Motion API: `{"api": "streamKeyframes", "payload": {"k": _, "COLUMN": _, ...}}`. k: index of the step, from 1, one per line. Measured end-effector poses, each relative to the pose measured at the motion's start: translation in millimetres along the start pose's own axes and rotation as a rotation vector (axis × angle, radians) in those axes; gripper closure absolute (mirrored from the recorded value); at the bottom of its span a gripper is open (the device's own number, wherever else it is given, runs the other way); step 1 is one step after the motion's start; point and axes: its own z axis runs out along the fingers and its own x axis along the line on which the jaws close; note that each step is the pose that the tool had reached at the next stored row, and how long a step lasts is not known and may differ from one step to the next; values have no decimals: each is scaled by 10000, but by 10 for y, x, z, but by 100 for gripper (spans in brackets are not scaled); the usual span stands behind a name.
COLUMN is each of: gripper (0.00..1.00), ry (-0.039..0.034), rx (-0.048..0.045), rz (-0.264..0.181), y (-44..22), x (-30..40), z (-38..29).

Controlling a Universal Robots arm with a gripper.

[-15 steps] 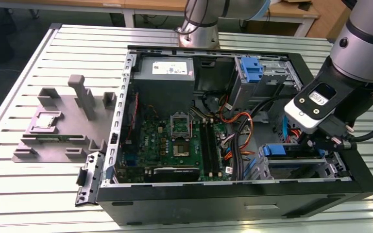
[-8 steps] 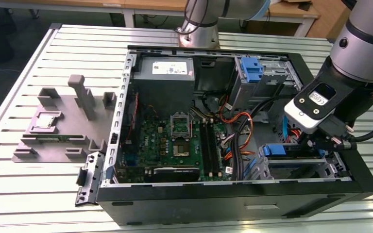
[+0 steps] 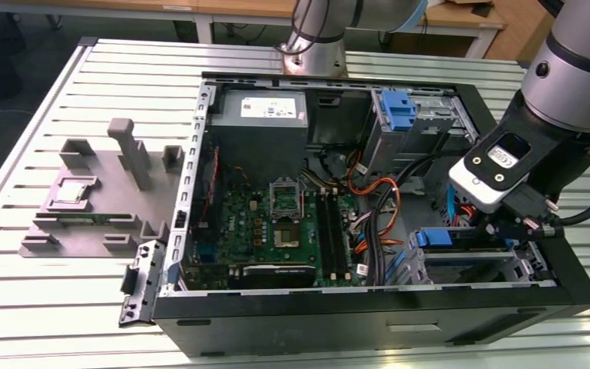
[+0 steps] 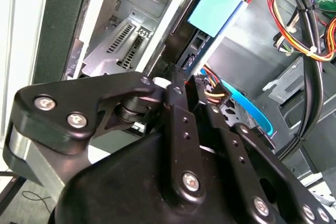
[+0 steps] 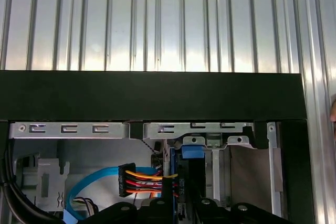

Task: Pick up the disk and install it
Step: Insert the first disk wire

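The disk (image 5: 182, 181) stands on edge in the drive bay, dark with a blue caddy strip and a blue tab toward the case wall. My gripper (image 5: 184, 204) straddles it and is just opening. In the second wrist view the gripper (image 4: 189, 83) is at the same piece, and the caddy's light blue end (image 4: 215, 9) sticks out past the fingertips. In the exterior view the gripper (image 3: 507, 229) is low inside the open computer case (image 3: 377, 307), in the bay corner on the exterior view's right.
A black power plug with red, yellow and orange wires (image 5: 137, 179) and a blue data cable (image 5: 86, 187) hang close beside the disk. Another blue caddy (image 3: 398, 108) sits in the upper bay. The motherboard (image 3: 274, 223) fills the case middle. A grey fixture (image 3: 101, 192) stands on the slatted table.
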Motion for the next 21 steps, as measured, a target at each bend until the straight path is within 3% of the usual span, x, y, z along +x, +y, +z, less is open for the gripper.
{"api": "streamKeyframes", "payload": {"k": 5, "gripper": 76, "ry": -10, "rx": 1, "rz": -1, "y": 1, "x": -1, "z": -7}}
{"api": "streamKeyframes", "payload": {"k": 14, "gripper": 76, "ry": -5, "rx": 17, "rz": -2, "y": 13, "x": -6, "z": -110}}
{"api": "streamKeyframes", "payload": {"k": 19, "gripper": 77, "ry": -3, "rx": 43, "rz": -2, "y": 16, "x": -7, "z": -127}}
{"api": "streamKeyframes", "payload": {"k": 21, "gripper": 90, "ry": -5, "rx": 44, "rz": -3, "y": 16, "x": -7, "z": -128}}
